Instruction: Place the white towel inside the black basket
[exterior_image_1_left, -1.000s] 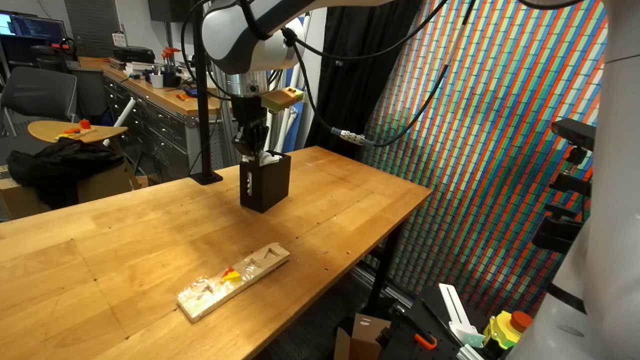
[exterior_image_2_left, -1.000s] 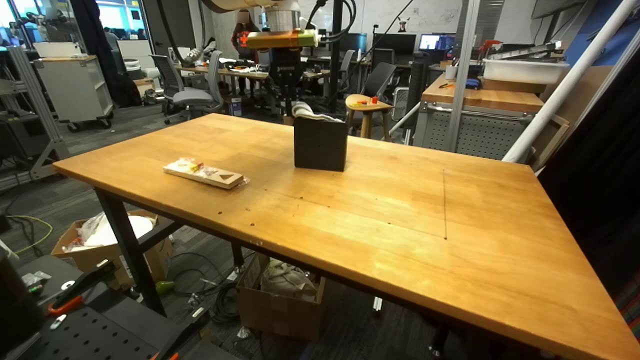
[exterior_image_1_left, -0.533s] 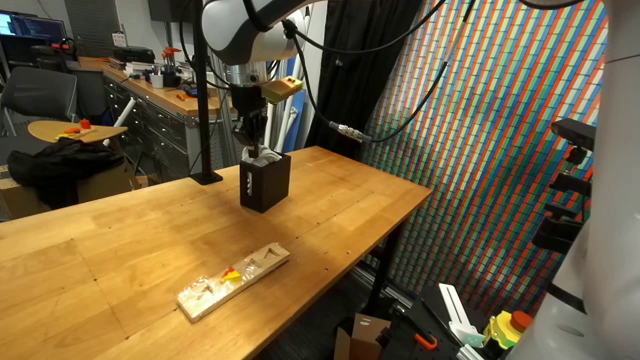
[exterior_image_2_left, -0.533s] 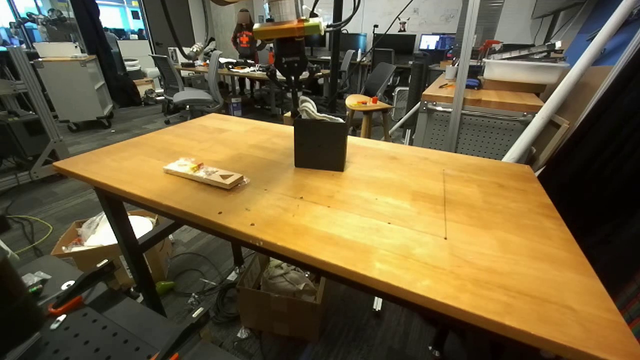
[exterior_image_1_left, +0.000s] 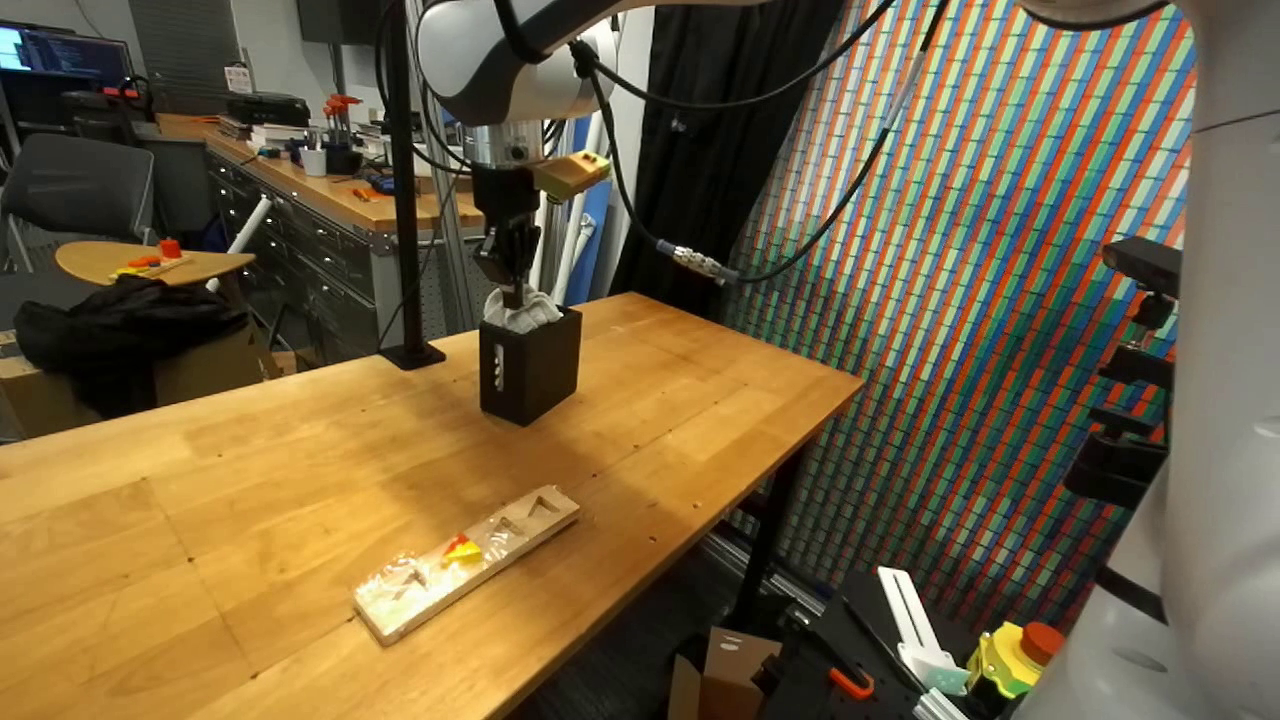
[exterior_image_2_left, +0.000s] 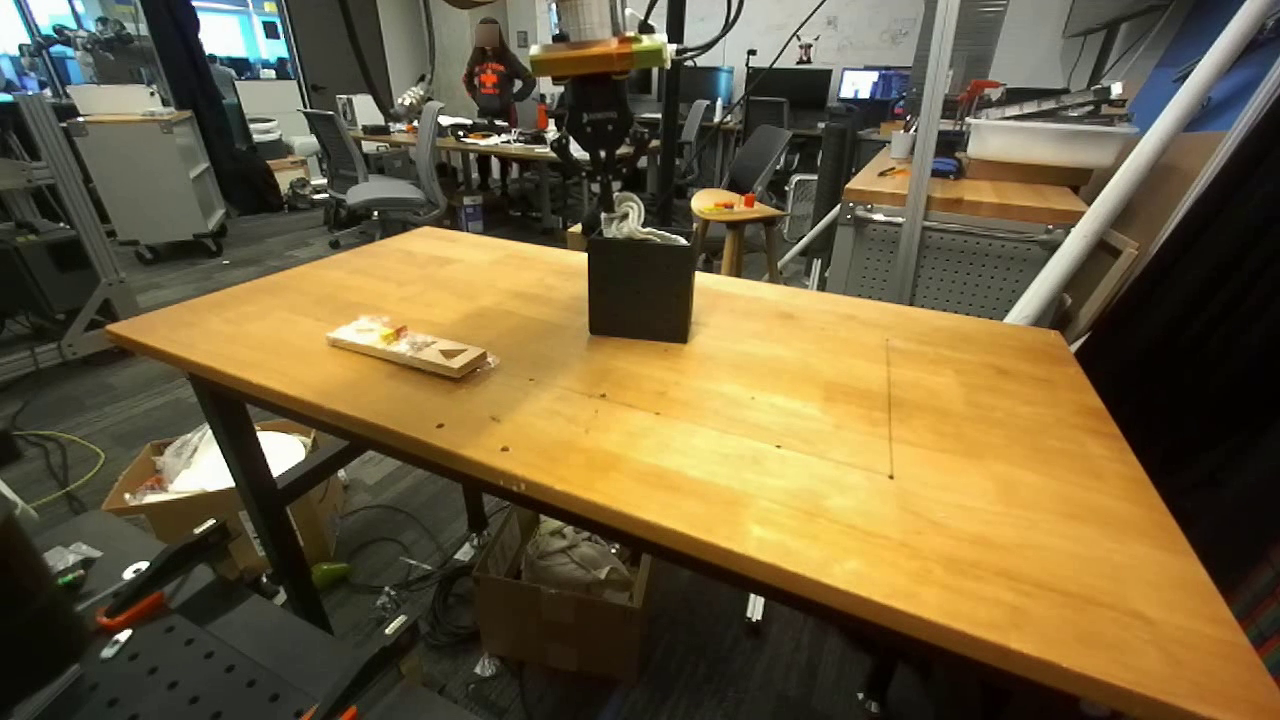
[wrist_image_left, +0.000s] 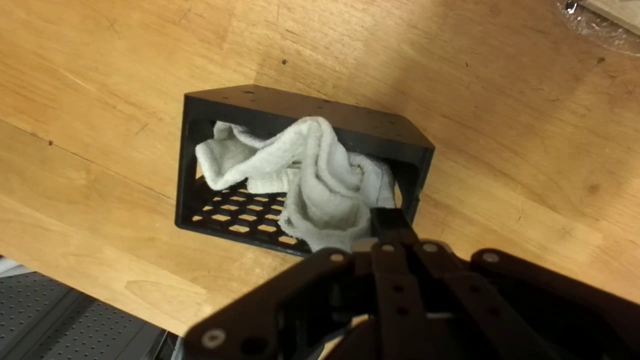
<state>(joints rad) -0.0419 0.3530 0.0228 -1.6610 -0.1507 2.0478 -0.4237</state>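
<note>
Presumably light and limp, the rumpled white cloth towel (wrist_image_left: 325, 200) lies bunched inside the black, boxy, perforated basket (exterior_image_2_left: 640, 290); we'd grasp the fold above the basket's rim. Against that fold, the jaws of the black jointed gripper (wrist_image_left: 392, 219) are pressed together; whether they pinch cloth we cannot tell.

In an exterior view, a plastic-wrapped wooden board (exterior_image_1_left: 440, 575) lies on the table (exterior_image_1_left: 300, 450), seven o'clock from centre, and a red button (exterior_image_1_left: 1042, 643) sits at four. A person (exterior_image_2_left: 490, 90) stands at eleven o'clock in an exterior view.
</note>
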